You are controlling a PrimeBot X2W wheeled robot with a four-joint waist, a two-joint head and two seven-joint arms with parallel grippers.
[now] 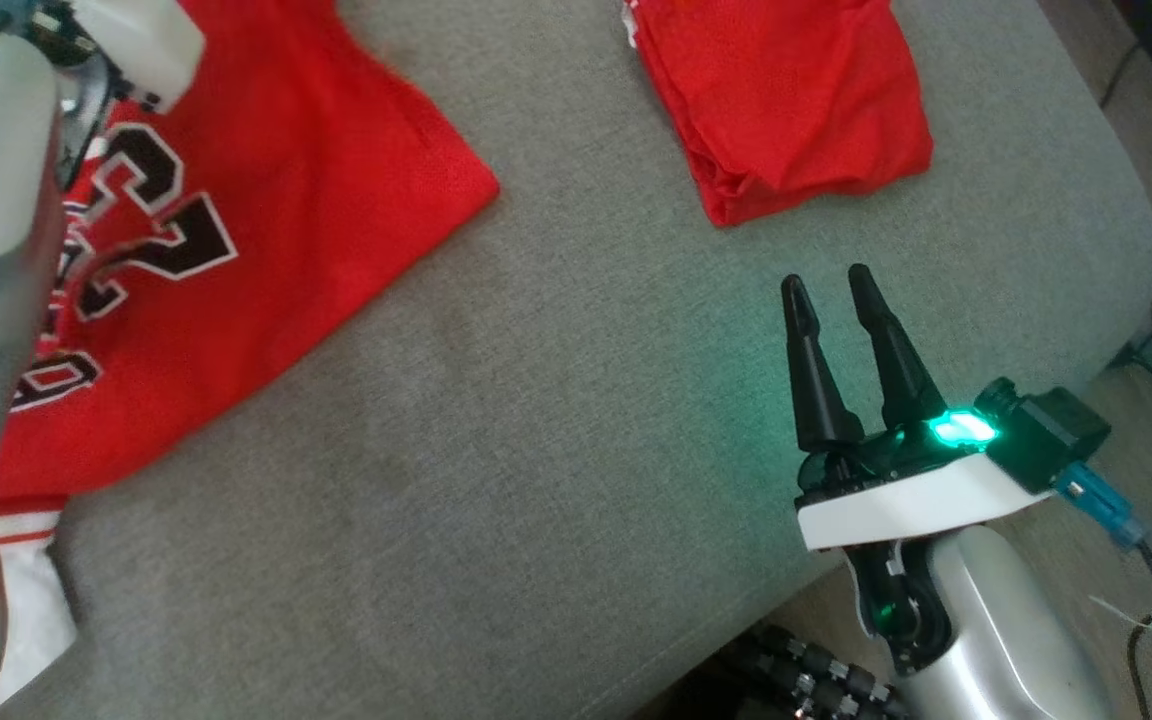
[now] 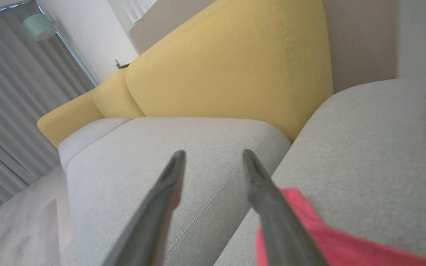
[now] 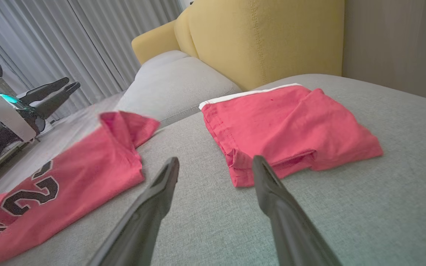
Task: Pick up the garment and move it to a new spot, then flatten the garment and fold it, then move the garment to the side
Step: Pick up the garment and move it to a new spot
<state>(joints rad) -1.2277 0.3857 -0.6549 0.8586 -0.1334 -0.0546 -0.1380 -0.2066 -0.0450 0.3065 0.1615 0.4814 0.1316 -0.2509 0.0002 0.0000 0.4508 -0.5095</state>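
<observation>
Garment [image 1: 266, 200]: red numbered jersey, spread on grey sofa seat [image 1: 536, 450], just under left tool [image 2: 213, 157]; well apart from right tool [image 1: 829, 285]. Both tools parted, empty. Nearer: left tool.

So the red jersey [image 1: 266, 200] with the black, white-edged number is lying spread out on the grey sofa cushion [image 1: 576, 400]. It's a bit rumpled with one corner flipped back, well off to the left of the right hand [image 1: 826, 279]. The other red garment [image 1: 786, 100] sits folded in a chunky bundle near that hand's fingertips, just ahead of them, with white trim showing.
</observation>
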